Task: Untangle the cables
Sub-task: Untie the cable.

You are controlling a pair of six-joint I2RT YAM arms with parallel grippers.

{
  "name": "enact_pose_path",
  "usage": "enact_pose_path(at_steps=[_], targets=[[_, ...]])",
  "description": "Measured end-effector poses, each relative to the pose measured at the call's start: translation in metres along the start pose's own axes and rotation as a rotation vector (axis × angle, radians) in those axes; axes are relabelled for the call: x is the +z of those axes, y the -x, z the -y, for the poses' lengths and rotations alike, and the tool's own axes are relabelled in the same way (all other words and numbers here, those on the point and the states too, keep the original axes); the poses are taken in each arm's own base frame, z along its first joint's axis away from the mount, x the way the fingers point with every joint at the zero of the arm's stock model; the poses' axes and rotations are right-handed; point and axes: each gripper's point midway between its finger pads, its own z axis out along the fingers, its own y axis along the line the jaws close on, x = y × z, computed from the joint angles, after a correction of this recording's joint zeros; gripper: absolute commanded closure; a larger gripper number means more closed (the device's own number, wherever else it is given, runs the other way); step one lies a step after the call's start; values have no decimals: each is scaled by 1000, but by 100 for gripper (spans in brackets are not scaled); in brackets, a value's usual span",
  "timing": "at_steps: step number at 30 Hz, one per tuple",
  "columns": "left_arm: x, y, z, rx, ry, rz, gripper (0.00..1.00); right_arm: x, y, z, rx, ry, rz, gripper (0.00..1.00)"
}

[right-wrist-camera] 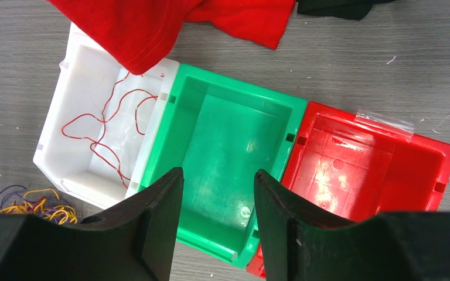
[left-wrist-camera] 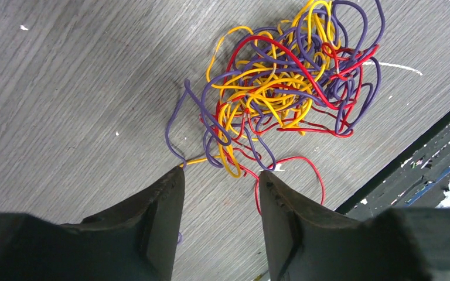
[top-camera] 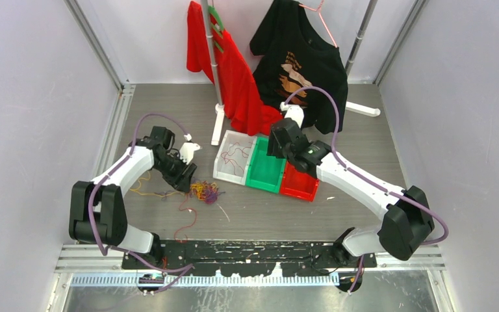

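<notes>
The cables lie in a tangle (left-wrist-camera: pixel 281 76) of thin red, yellow and purple wires on the grey table, left of centre in the top view (top-camera: pixel 204 192). My left gripper (left-wrist-camera: pixel 220 172) is open at the tangle's near edge, with bare table between its fingers and a few loops by the tips. In the top view it (top-camera: pixel 185 182) sits just left of the tangle. One red cable (right-wrist-camera: pixel 102 132) lies in the white bin (right-wrist-camera: pixel 53 129). My right gripper (right-wrist-camera: pixel 218 172) hangs open and holds nothing above the green bin (right-wrist-camera: pixel 228 140).
White (top-camera: pixel 224 170), green (top-camera: pixel 265 170) and red (top-camera: pixel 299 185) bins stand in a row mid-table. Behind them a rack holds a red shirt (top-camera: pixel 234 71) that drapes over the white bin, and a black T-shirt (top-camera: pixel 302 58). A loose yellow (top-camera: pixel 144 185) strand trails off to the left and a red (top-camera: pixel 185 224) one toward the black base plate (top-camera: pixel 247 250).
</notes>
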Motion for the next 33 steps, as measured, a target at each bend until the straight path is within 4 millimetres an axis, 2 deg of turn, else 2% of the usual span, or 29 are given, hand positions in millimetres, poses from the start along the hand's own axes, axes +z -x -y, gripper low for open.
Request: enact_pose_path(at_steps=[4, 7, 9, 14, 18, 20, 24, 27, 30, 33], targets=[[4, -1, 0, -15, 0, 3, 76, -3, 1, -1, 5, 13, 7, 55], [5, 0, -1, -24, -1, 7, 92, -8, 3, -4, 11, 31, 17, 55], [6, 1, 0, -29, -8, 10, 99, -11, 5, -7, 13, 47, 25, 55], [-1, 4, 3, -20, -5, 28, 100, -16, 2, -14, 0, 84, 31, 50], [-27, 13, 12, 7, 12, 64, 100, -20, -7, -24, -36, 135, 39, 40], [-45, 22, 17, 27, 26, 95, 100, -24, -12, -36, -71, 182, 39, 34], [-88, 42, 30, 81, 67, 179, 100, -39, -19, -79, -170, 327, 76, 24], [-114, 51, 40, 117, 86, 229, 100, -53, -22, -119, -245, 462, 125, 8], [-122, 48, 48, 120, 77, 232, 100, -62, -25, -148, -289, 566, 165, 0], [-121, 39, 54, 103, 54, 200, 100, -64, -26, -169, -315, 635, 198, 0]])
